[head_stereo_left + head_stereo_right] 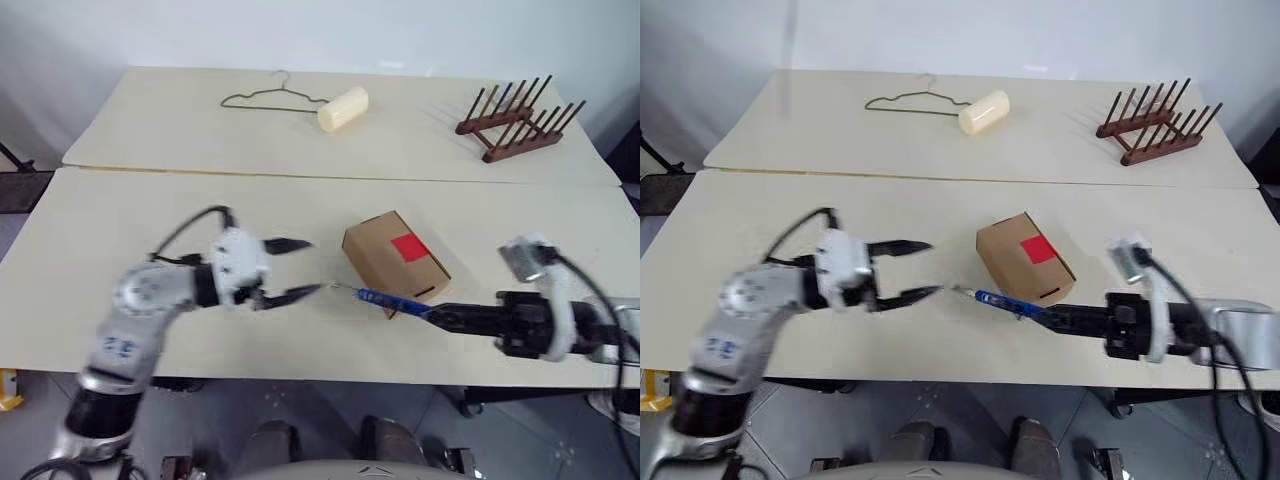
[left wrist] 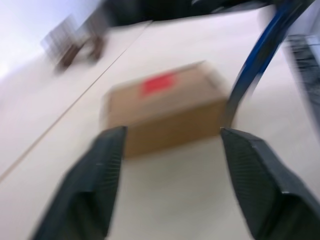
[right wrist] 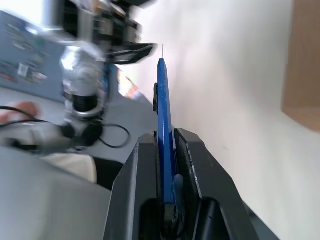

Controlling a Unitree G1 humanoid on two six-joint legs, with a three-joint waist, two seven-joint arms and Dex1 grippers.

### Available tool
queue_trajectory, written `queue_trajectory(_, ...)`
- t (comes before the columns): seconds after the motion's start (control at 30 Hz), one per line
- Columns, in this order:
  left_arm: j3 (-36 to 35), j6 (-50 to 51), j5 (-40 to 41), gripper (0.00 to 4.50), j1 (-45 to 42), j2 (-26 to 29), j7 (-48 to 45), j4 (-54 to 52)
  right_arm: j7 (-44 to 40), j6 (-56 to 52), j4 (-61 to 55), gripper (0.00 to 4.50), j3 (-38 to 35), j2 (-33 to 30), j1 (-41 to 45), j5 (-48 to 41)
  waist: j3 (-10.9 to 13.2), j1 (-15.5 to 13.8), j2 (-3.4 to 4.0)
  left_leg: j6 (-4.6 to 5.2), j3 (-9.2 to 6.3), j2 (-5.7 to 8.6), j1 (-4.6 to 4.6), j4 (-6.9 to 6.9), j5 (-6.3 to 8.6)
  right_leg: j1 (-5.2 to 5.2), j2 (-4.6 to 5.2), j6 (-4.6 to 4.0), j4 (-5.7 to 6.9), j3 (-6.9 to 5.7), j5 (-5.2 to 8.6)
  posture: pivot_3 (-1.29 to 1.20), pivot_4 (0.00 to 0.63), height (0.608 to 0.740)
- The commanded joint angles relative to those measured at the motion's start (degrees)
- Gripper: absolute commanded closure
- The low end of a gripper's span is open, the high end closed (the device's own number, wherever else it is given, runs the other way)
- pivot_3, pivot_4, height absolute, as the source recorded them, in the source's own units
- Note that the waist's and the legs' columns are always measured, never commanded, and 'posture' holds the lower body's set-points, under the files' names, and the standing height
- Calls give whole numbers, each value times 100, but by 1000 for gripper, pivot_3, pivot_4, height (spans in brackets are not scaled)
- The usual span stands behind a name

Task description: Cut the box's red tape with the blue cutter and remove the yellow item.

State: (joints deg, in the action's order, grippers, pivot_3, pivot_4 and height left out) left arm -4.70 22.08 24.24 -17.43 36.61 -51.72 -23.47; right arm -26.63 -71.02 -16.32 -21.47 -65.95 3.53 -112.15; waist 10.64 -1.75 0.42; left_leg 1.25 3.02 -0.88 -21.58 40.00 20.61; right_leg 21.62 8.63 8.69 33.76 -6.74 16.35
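Note:
The brown box [image 1: 388, 265] sits closed on the near table, with the red tape [image 1: 409, 247] on its lid. My right gripper [image 1: 440, 318] reaches in from the right, shut on the blue cutter [image 1: 385, 300]. The cutter's thin blade tip points left, just in front of the box's near corner. In the right wrist view the cutter [image 3: 164, 115] is clamped between the two fingers. My left gripper [image 1: 308, 266] is open to the left of the box, nothing between its fingers [image 2: 95, 185], facing the box [image 2: 165, 107]. The yellow item shows at the far left.
On the far table lie a wire hanger [image 1: 275, 97], a cream cylinder [image 1: 343, 108] and a wooden peg rack [image 1: 515, 120]. A seam [image 1: 300, 174] divides the two tables. The near table's front edge [image 1: 300, 372] runs just below both grippers.

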Motion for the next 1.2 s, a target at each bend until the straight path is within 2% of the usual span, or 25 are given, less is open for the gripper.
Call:
queue_trajectory(0.03,-509,214,441,1004,31,187,-136,398,-389,-429,81,4353,-1575,-272,-631,182,0,-63,0,1,-1,0,0,1,1,-1,1,0,1,1,0,0,150,740)
queue_trajectory(0.2,-255,48,143,1004,-132,203,-180,1117,-634,-322,445,4353,-2840,-153,-1247,1484,0,-141,-2,4,17,13,3,4,2,-1,-2,0,-5,11,0,0,150,740)
queue_trajectory(0.3,264,-10,-60,1004,-596,-25,-233,1480,-1342,165,759,4353,-3379,-186,-1783,3024,1,-189,-4,5,43,18,2,2,5,2,-3,0,-4,16,0,0,150,740)
queue_trajectory(0.4,774,-200,-187,1601,-1265,-333,-537,1916,-2294,1375,747,4353,-3349,-294,-2400,4792,1,-207,-4,6,70,16,-1,-2,8,6,-7,1,-10,21,-1,0,150,740)
queue_trajectory(0.47,1059,-300,-354,2191,-1736,-605,-573,2302,-2557,1935,753,4353,-3196,-315,-2332,5383,1,-203,-4,4,76,17,-1,-2,9,10,-8,3,-9,21,-1,0,150,740)
queue_trajectory(0.67,1622,-614,-726,4087,-2689,-1305,-752,3121,-2830,1824,465,4353,-2907,-344,-1693,5589,2,-63,-6,-3,88,10,12,-8,6,11,-13,8,0,20,-4,0,150,740)
queue_trajectory(0.73,1749,-636,-871,4500,-3055,-1568,-680,3477,-2710,1625,271,4353,-2780,-433,-1381,5468,3,-60,-6,-5,87,9,12,-10,4,12,-14,8,0,19,-4,0,150,740)
queue_trajectory(0.87,1950,-569,-1263,4500,-3808,-2200,-312,4383,-2047,836,-67,4353,-2120,-885,-244,4785,5,-64,-6,-3,87,12,7,6,4,11,-10,9,-1,24,-4,0,150,740)
queue_trajectory(1.07,2234,-581,-1716,4500,-4093,-2475,-271,4917,-668,-265,359,4353,-1040,-1080,1632,3372,8,-66,-12,-7,69,8,0,-2,6,20,-10,8,-1,10,-4,0,150,740)
queue_trajectory(1.2,2221,-252,-1790,4500,-4062,-2611,-135,4813,-66,-797,614,4353,-238,-1188,2617,2893,8,-122,-11,-8,71,9,-86,24,4,101,-8,9,21,3,-5,0,150,740)
